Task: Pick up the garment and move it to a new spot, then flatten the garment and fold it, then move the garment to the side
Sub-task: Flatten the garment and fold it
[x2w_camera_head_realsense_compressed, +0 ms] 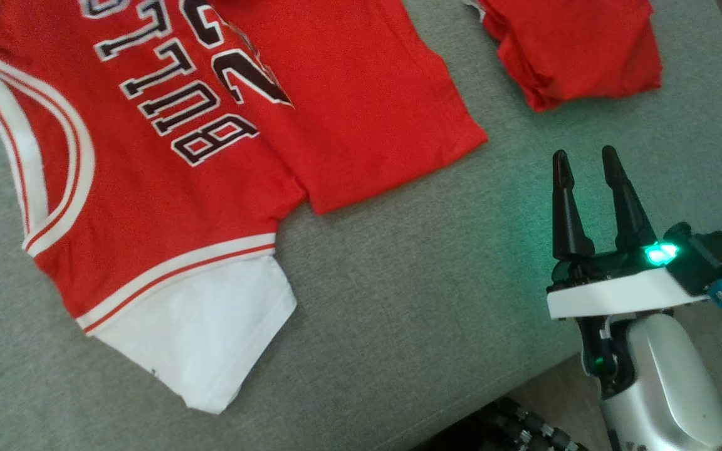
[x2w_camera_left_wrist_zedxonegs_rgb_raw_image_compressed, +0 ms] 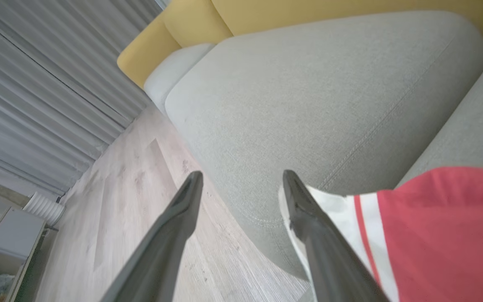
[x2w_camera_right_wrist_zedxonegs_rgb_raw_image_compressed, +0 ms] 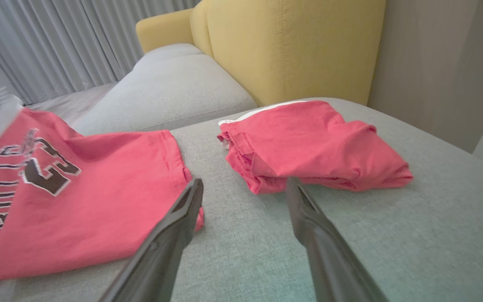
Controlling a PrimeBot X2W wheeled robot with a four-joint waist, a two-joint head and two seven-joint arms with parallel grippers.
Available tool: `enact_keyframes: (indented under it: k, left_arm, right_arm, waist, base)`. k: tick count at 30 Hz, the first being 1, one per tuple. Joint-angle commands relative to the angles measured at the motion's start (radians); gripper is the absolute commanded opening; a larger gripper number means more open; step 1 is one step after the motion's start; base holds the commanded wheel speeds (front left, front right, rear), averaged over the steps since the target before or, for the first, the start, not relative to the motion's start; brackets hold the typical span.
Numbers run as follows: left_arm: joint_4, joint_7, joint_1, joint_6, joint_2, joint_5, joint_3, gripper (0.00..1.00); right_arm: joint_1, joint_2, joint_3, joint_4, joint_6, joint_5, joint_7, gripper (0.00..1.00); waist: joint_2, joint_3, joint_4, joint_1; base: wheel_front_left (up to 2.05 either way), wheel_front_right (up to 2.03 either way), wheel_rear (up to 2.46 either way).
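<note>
The garment (x2w_camera_head_realsense_compressed: 167,156) is a red jersey with black-and-white lettering, white trim and a white sleeve, lying spread out on the grey sofa cushion (x2w_camera_head_realsense_compressed: 430,282). My right gripper (x2w_camera_head_realsense_compressed: 583,155) hovers open to its right, near the cushion's front edge, with nothing between the fingers. From the right wrist, the right gripper (x2w_camera_right_wrist_zedxonegs_rgb_raw_image_compressed: 245,181) points at the gap between the garment's hem (x2w_camera_right_wrist_zedxonegs_rgb_raw_image_compressed: 78,201) and a folded red pile. My left gripper (x2w_camera_left_wrist_zedxonegs_rgb_raw_image_compressed: 242,173) stands open at the cushion's edge. The garment's white-trimmed edge (x2w_camera_left_wrist_zedxonegs_rgb_raw_image_compressed: 434,226) lies against the outer side of its right finger (x2w_camera_left_wrist_zedxonegs_rgb_raw_image_compressed: 308,218).
A second red garment (x2w_camera_head_realsense_compressed: 577,50) lies folded at the cushion's far right, also seen from the right wrist (x2w_camera_right_wrist_zedxonegs_rgb_raw_image_compressed: 317,147). Behind it rises the yellow sofa back (x2w_camera_right_wrist_zedxonegs_rgb_raw_image_compressed: 292,42). Wooden floor (x2w_camera_left_wrist_zedxonegs_rgb_raw_image_compressed: 132,188), grey curtains (x2w_camera_left_wrist_zedxonegs_rgb_raw_image_compressed: 36,84) and a low cabinet (x2w_camera_left_wrist_zedxonegs_rgb_raw_image_compressed: 2,239) lie beyond the sofa's left end.
</note>
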Motion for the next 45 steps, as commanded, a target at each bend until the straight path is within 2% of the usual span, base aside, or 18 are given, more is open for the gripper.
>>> enact_keyframes:
  k: [1, 8, 15, 19, 26, 30, 31, 36, 42, 45]
  left_arm:
    - [-0.008, -0.036, -0.056, 0.022, 0.013, -0.007, 0.032, 1.0]
    - [0.042, -0.22, 0.008, 0.054, -0.073, -0.096, 0.089, 1.0]
    - [0.02, -0.382, 0.16, 0.054, -0.173, -0.199, 0.146, 1.0]
    - [-0.049, -0.406, 0.293, 0.048, -0.22, -0.233, 0.152, 1.0]
    - [-0.282, -0.413, 0.586, 0.116, -0.258, -0.296, 0.217, 1.0]
    - [-0.423, -0.413, 0.79, 0.159, -0.264, -0.328, 0.252, 1.0]
    - [-0.423, -0.413, 0.79, 0.159, -0.264, -0.328, 0.252, 1.0]
    - [-0.532, -0.414, 0.991, 0.198, -0.286, -0.367, 0.266, 1.0]
    - [-0.549, -0.376, 1.011, 0.223, -0.268, -0.333, 0.229, 1.0]
    - [-0.539, -0.342, 0.997, 0.22, -0.273, -0.348, 0.229, 1.0]
  right_arm:
    - [-0.022, -0.006, 0.016, -0.031, -0.001, 0.002, -0.011, 1.0]
    - [-0.027, -0.006, -0.017, -0.044, -0.001, -0.037, -0.011, 1.0]
    - [-0.01, -0.006, -0.08, -0.046, -0.001, -0.09, -0.011, 1.0]
    - [0.015, -0.006, -0.132, -0.04, -0.001, -0.146, -0.011, 1.0]
    - [0.058, -0.006, -0.174, -0.028, -0.001, -0.196, -0.011, 1.0]
    - [0.08, -0.006, -0.172, -0.03, -0.001, -0.203, -0.011, 1.0]
    - [0.08, -0.006, -0.172, -0.03, -0.001, -0.203, -0.011, 1.0]
    - [0.106, -0.006, -0.179, -0.029, -0.001, -0.2, -0.011, 1.0]
    - [0.103, -0.006, -0.154, -0.031, -0.001, -0.21, -0.011, 1.0]
    - [0.094, -0.006, -0.155, -0.034, -0.001, -0.209, -0.011, 1.0]
  waist:
    - [0.0, -0.005, 0.012, -0.0001]
    - [0.0, -0.05, 0.088, -0.0001]
    - [0.0, -0.142, 0.208, -0.0001]
    - [0.0, -0.198, 0.291, -0.0001]
    - [0.0, -0.275, 0.398, -0.0001]
    - [0.0, -0.296, 0.423, -0.0001]
    - [0.0, -0.296, 0.423, -0.0001]
    - [0.0, -0.309, 0.439, -0.0001]
    - [0.0, -0.293, 0.422, -0.0001]
    - [0.0, -0.279, 0.403, -0.0001]
  base:
    - [0.0, 0.0, 0.0]
    - [0.0, 0.0, 0.0]
    - [0.0, 0.0, 0.0]
    - [0.0, 0.0, 0.0]
    - [0.0, 0.0, 0.0]
    - [0.0, 0.0, 0.0]
    - [0.0, 0.0, 0.0]
    - [0.0, 0.0, 0.0]
    - [0.0, 0.0, 0.0]
    - [0.0, 0.0, 0.0]
